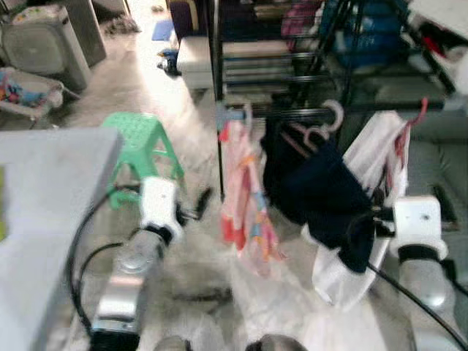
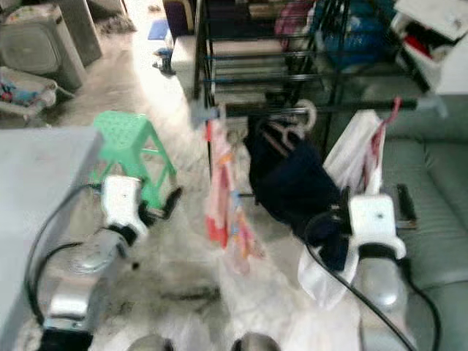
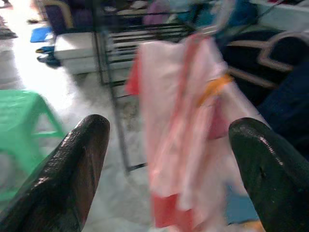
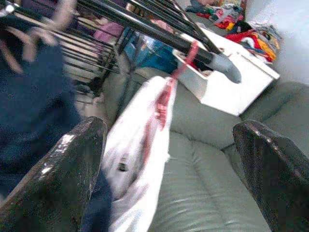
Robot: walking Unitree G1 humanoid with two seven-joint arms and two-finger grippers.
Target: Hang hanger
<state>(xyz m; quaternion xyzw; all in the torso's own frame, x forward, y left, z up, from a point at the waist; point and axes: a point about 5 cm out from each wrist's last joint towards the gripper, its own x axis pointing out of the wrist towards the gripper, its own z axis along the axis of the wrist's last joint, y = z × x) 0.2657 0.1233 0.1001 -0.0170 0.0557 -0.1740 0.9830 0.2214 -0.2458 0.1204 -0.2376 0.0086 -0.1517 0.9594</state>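
A black rail (image 1: 380,107) of a clothes rack carries three hung garments. A pink and white patterned one (image 1: 245,212) hangs at the left. A navy one (image 1: 314,183) on a pale pink hanger (image 1: 311,135) is in the middle. A white one (image 1: 369,150) on a red hanger (image 1: 409,124) is at the right. My left gripper (image 3: 169,135) is open, empty, a short way left of the patterned garment. My right gripper (image 4: 169,140) is open and empty too, low beside the navy and white garments and pointing at the red hanger (image 4: 164,99).
A green plastic stool (image 1: 139,142) stands on the floor behind my left arm. A grey tabletop (image 1: 44,190) sits at the left. A grey-green sofa (image 1: 439,168) lies to the right under the rail. More black bars of the rack are behind the rail.
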